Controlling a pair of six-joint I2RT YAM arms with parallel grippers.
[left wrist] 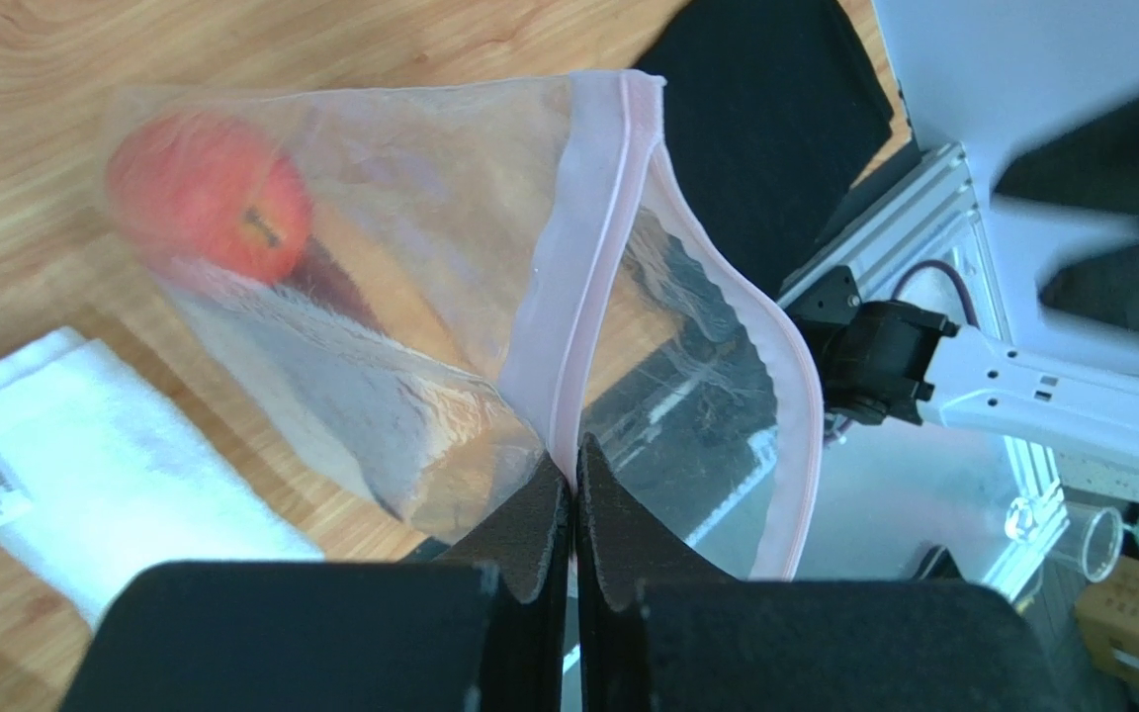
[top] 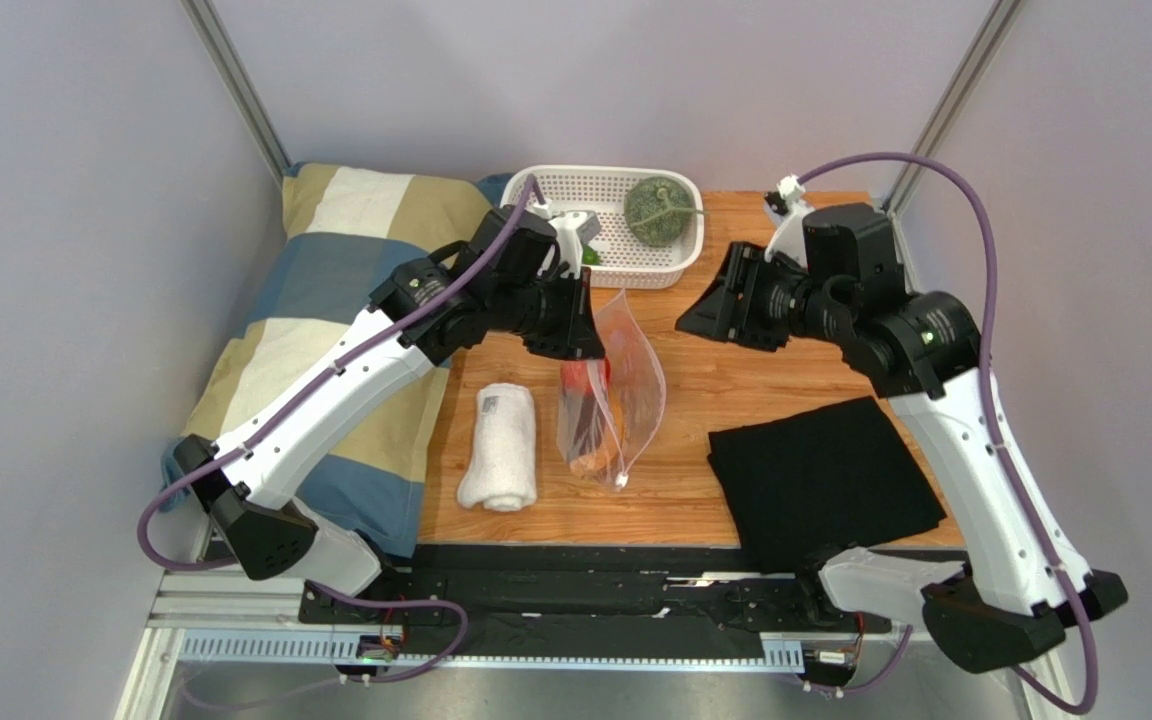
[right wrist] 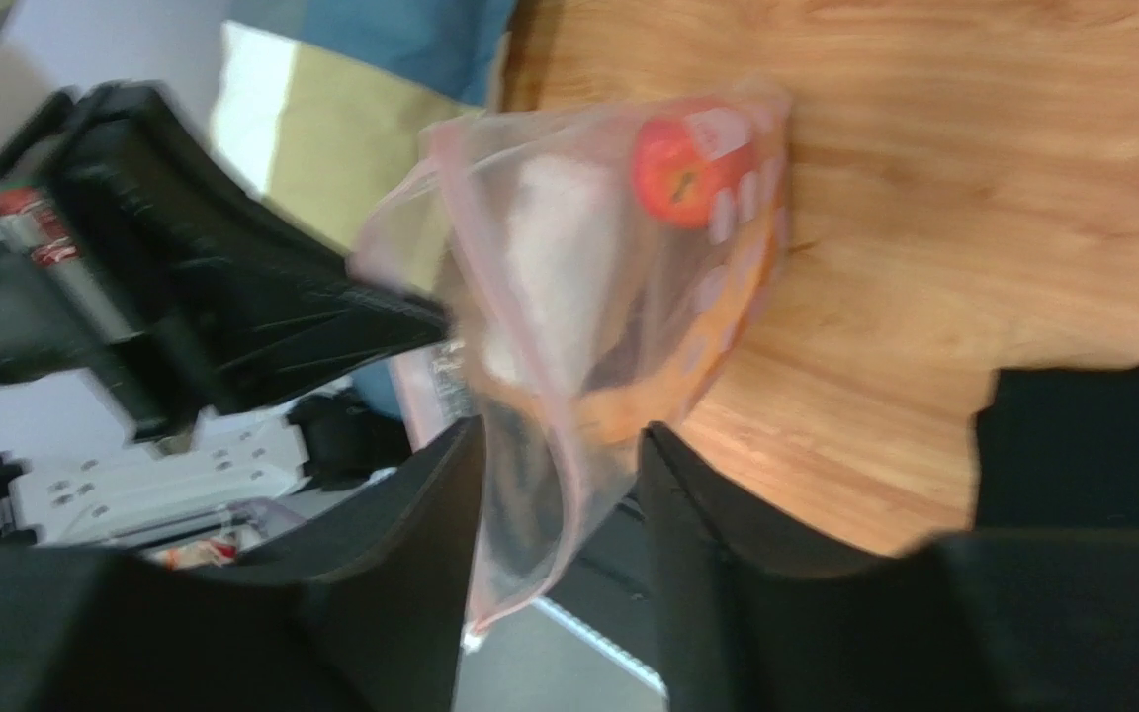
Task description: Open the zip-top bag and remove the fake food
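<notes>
The zip-top bag point(top: 620, 390) hangs open, its lower end on the table. My left gripper point(top: 579, 327) is shut on its pink zip strip point(left wrist: 586, 297), pinching one lip point(left wrist: 576, 460). Inside are a red tomato point(top: 585, 375) point(left wrist: 212, 193) and a dark purple-and-orange piece point(top: 591, 455). My right gripper point(top: 695, 318) is open just right of the bag. In the right wrist view the bag's mouth point(right wrist: 561, 371) shows between its open fingers point(right wrist: 427, 519); contact is unclear. A round bumpy green vegetable point(top: 659, 209) lies in the white basket point(top: 567, 183). The slim green pepper is not clearly visible.
A rolled white towel point(top: 500, 446) lies left of the bag. A black cloth point(top: 823, 477) covers the table's near right. A striped pillow point(top: 312, 285) lies along the table's left edge. The basket stands at the back edge, just behind my left gripper.
</notes>
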